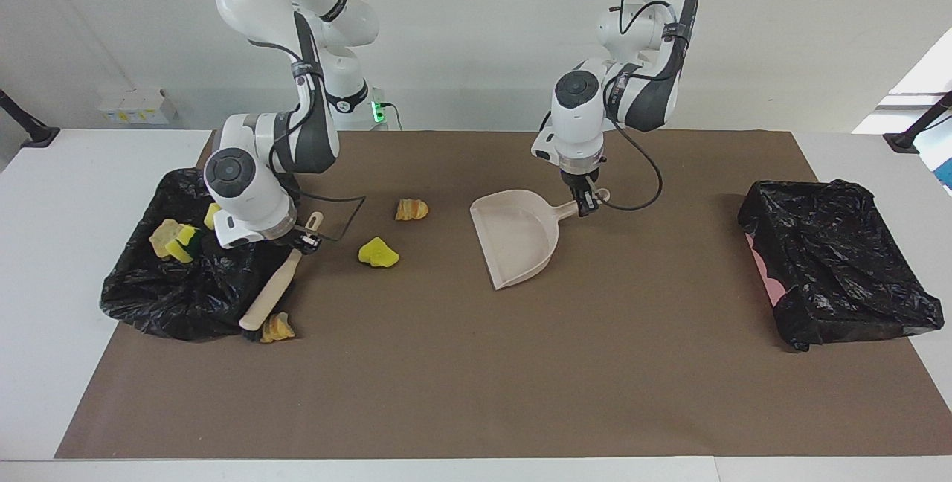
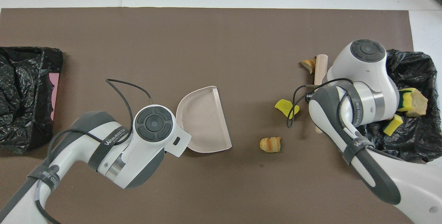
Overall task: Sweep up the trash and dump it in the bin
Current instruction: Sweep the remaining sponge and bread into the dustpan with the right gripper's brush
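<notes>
My right gripper (image 1: 306,238) is shut on the handle of a beige brush (image 1: 271,290). The brush slants down so that its dark head touches the mat at the edge of a black bag (image 1: 171,296). An orange trash lump (image 1: 277,328) (image 2: 308,65) lies against the brush head. A yellow sponge piece (image 1: 378,253) (image 2: 285,107) and a bread-like piece (image 1: 411,209) (image 2: 270,144) lie on the mat between brush and dustpan. My left gripper (image 1: 587,203) is shut on the handle of the beige dustpan (image 1: 517,236) (image 2: 203,122), which rests mid-mat.
Yellow and tan trash pieces (image 1: 175,240) (image 2: 411,101) lie on the crumpled black bag at the right arm's end. A pink bin lined with a black bag (image 1: 833,274) (image 2: 24,96) stands at the left arm's end. A brown mat (image 1: 476,378) covers the table.
</notes>
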Motion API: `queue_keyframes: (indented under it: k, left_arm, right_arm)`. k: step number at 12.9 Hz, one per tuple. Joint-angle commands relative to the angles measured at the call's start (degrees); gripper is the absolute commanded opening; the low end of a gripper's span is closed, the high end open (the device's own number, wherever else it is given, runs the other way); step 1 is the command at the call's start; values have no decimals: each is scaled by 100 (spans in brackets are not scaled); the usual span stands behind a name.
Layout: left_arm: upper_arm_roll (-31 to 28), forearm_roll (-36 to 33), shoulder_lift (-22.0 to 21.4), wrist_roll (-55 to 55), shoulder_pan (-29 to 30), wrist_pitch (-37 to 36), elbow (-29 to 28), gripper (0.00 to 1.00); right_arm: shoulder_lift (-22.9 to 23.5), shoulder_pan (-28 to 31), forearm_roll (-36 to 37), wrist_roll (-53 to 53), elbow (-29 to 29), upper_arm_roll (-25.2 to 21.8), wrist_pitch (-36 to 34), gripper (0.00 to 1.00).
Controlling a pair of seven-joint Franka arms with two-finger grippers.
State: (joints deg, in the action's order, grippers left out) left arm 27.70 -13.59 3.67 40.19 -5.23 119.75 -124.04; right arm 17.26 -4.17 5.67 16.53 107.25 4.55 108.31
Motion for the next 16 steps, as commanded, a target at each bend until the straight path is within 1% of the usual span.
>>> queue_keyframes:
  k: [1,3,4,5,6,7,8,10,14,16]
  left_arm:
    - [-36,67,-148,24,13,118,-182,0]
    - [-45,67,-174,33,13,101,-234,0]
    - [-45,67,-191,33,13,83,-270,0]
    - [-45,67,-192,33,13,75,-279,0]
    - [-45,67,-200,33,13,74,-287,0]
    - [-45,67,-200,33,13,74,-288,0]
    - [-45,67,-200,33,13,74,-288,0]
    - [-45,67,-200,33,13,74,-288,0]
    - [-45,67,-200,33,22,66,-288,0]
    - [-45,67,-200,33,22,48,-296,0]
  right_arm:
    - [-118,-145,-13,-982,-20,55,-529,0]
    - [-144,-145,-57,-1921,-20,99,-811,0]
    - [-197,-145,-231,-2465,-3,99,-847,0]
    - [-232,-154,-364,-2767,32,108,-856,0]
    - [-284,-163,-382,-2831,102,143,-838,0]
    - [-311,-163,-435,-2770,199,282,-803,0]
    - [-355,-180,-496,-2717,269,458,-594,0]
    - [-320,-382,-532,-2700,314,503,-434,0]
    - [-399,-1128,-1207,-2156,375,530,-416,0]
    - [-635,-1471,-1637,-2145,664,530,-408,0]
